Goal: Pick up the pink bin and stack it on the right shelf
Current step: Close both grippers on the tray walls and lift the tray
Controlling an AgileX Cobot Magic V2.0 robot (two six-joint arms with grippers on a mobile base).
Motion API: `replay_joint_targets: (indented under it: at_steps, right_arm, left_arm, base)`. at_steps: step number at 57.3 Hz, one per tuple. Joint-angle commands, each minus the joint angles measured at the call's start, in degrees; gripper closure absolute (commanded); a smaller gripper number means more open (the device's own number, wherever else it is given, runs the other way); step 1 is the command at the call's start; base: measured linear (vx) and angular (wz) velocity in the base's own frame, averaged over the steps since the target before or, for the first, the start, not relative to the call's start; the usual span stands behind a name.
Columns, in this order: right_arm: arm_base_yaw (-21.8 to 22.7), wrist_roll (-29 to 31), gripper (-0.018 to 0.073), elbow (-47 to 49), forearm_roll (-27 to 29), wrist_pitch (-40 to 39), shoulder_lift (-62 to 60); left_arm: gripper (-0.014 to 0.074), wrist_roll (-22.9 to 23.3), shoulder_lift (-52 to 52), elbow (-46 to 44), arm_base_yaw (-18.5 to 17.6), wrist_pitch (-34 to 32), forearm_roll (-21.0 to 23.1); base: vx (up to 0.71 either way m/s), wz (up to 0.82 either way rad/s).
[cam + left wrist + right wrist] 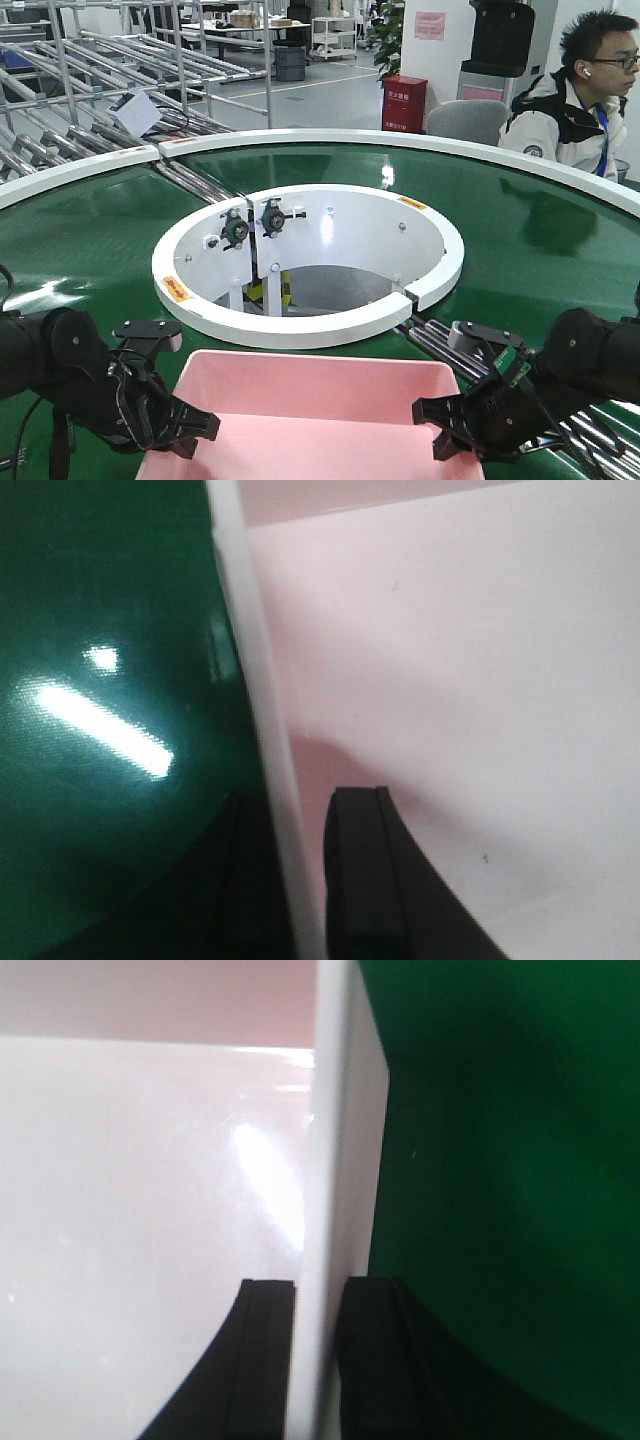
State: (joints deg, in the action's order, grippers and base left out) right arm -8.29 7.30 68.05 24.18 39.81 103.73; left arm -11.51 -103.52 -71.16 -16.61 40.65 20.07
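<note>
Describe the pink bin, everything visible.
The pink bin is a wide, shallow, pale-pink tub of glossy plastic with rounded corners and a flared rim, empty and upright. It is over the near part of the green belt, its near side out of frame. The left gripper and right gripper straddle its left and right walls, one finger inside, one outside, apparently clamped.

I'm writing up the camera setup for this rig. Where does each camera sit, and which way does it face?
Exterior front: high between the arms, facing forward and down over the green belt; both arms show, left gripper and right gripper flanking the pink bin.
Left wrist: on the left arm, looking along its fingers, which straddle the bin's left wall.
Right wrist: mirrored, fingers astride the right wall.
Shared: both wrist views show pink bin and green belt.
</note>
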Motion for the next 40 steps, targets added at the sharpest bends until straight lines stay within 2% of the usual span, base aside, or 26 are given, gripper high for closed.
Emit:
replay_joint_targets:
  at_steps: [1, 23, 40]
  right_arm:
    - [0.42, 0.45, 0.0571, 1.64, 1.65, -0.26, -5.71]
    - [0.42, 0.16, 0.0568, 1.64, 1.4, -5.58, -25.71]
    - [0.37, 0.43, 0.0568, 1.64, 1.37, -3.67, -28.98]
  left_arm:
    - [0.0606, -0.96, 5.29, -1.65, -0.05, 1.28, 1.27]
    - [0.0601, 0.17, 22.72, -1.65, -0.05, -0.38, 1.04]
    - [0.0599, 0.12, 29.18, -1.65, -0.05, 0.87, 0.74]
  base:
    - [0.0, 0.0]
    - [0.0, 0.0]
    - [0.0, 0.0]
